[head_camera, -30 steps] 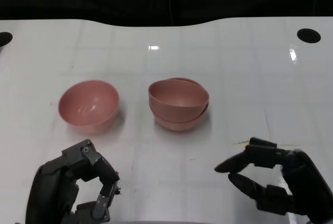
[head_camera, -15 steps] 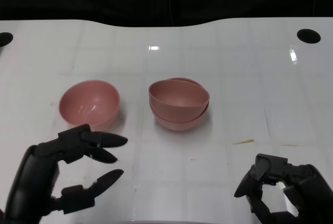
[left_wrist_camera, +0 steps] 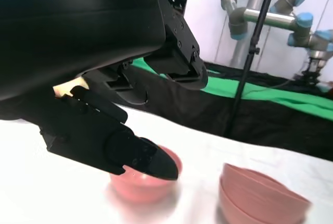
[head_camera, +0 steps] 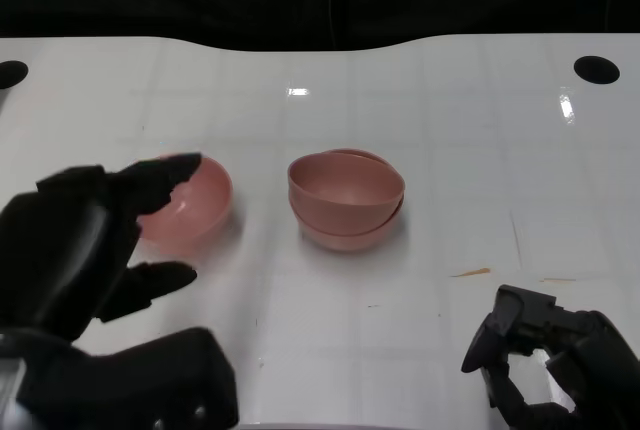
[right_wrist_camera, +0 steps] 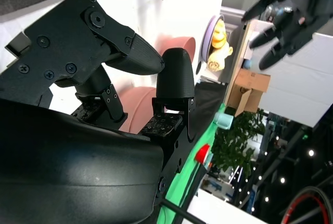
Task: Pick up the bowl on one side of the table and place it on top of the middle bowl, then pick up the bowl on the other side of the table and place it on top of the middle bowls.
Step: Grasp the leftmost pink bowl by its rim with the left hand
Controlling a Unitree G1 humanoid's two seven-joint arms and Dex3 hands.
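Two pink bowls sit nested as one stack (head_camera: 345, 198) at the middle of the white table (head_camera: 450, 130); the stack (left_wrist_camera: 260, 198) also shows in the left wrist view. A single pink bowl (head_camera: 195, 200) stands to its left, partly hidden behind my left hand (head_camera: 90, 245). That hand is raised with its fingers spread and holds nothing; its fingertips hover just in front of the single bowl (left_wrist_camera: 140, 185). My right hand (head_camera: 555, 365) sits low at the table's near right edge, fingers curled in on nothing. Part of the stack (right_wrist_camera: 156, 94) shows behind its fingers (right_wrist_camera: 174, 81).
Dark round holes mark the table's far right (head_camera: 596, 69) and far left (head_camera: 10, 74) corners. A small brown mark (head_camera: 470, 272) lies on the table right of the stack. Beyond the table, the left wrist view shows a blue-jointed robot arm (left_wrist_camera: 265, 5) on a stand.
My left hand has risen and moved forward to the single bowl, its fingers opening from curled to spread. My right hand has drawn back and curled in.
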